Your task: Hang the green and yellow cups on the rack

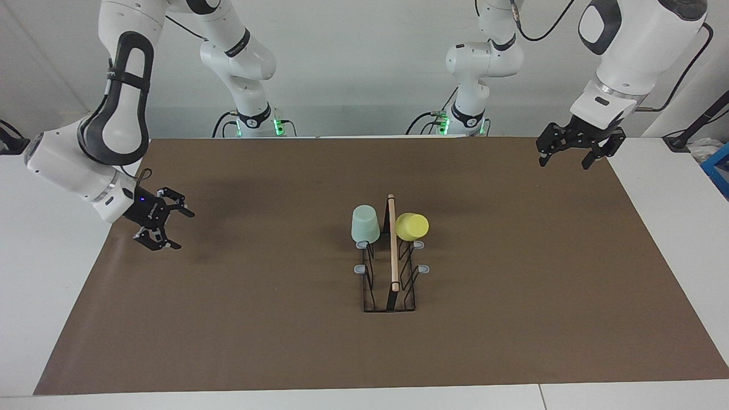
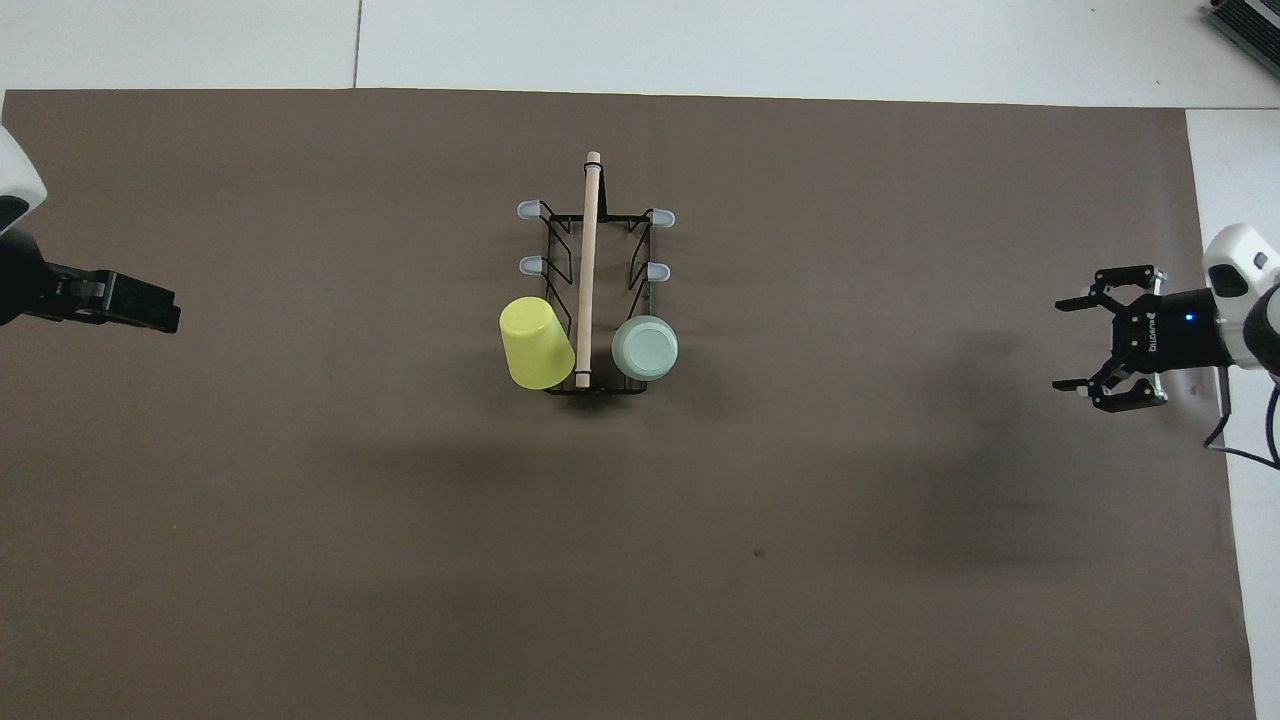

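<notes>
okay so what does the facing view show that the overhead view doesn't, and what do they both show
Only the facing view shows the arms up to their bases, the wall, and the left gripper whole, open over the mat's corner. Both views show the mint green cup bottom-up and all four bare prong tips spread. Both show the yellow cup and green cup hung on the rack at its end nearer the robots, and the right gripper open near the mat's edge.

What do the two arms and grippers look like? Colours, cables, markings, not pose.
Both arms have glossy white shells with black joint sections and bands. The right gripper and left gripper are black, skeletal linkage fingers. The right gripper's black wrist shows a small blue light and white lettering, with a thin dark cable looping beside it. A black cable runs along the left arm. Green lights glow at both bases.
</notes>
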Controlling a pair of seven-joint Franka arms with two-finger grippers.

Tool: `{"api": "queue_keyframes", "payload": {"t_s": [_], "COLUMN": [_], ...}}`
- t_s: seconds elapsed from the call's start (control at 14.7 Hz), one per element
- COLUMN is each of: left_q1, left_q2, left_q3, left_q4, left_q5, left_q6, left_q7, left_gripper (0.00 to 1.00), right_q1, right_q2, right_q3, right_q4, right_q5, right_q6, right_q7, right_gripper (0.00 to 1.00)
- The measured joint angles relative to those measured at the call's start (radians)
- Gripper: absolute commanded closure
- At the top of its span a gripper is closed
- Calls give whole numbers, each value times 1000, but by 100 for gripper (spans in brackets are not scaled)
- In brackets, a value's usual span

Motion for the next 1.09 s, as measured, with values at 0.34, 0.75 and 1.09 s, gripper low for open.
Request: {"api": "queue_keyframes", "payload": {"t_s": [0.34, 0.75, 1.09], "left_q1": [1, 2, 2], "left_q2": [-10, -13, -13], "left_q3": [0, 0, 0], "left_q4": [-9, -12, -12], "left_q5": [0, 0, 0], "left_q6": [-12, -15, -14], "left_q7": [-4, -4, -4], "left_gripper": [0, 0, 0], "right_q1": [19, 242, 304], "right_q2": [-27, -176, -226], "right_q3": [10, 26, 29], "right_q4": [6, 73, 113], "right_q5": [-173, -412, -419], "right_q6": [-4, -194, -276], "right_q7": [317, 1010, 1377], "right_gripper": [0, 0, 0]}}
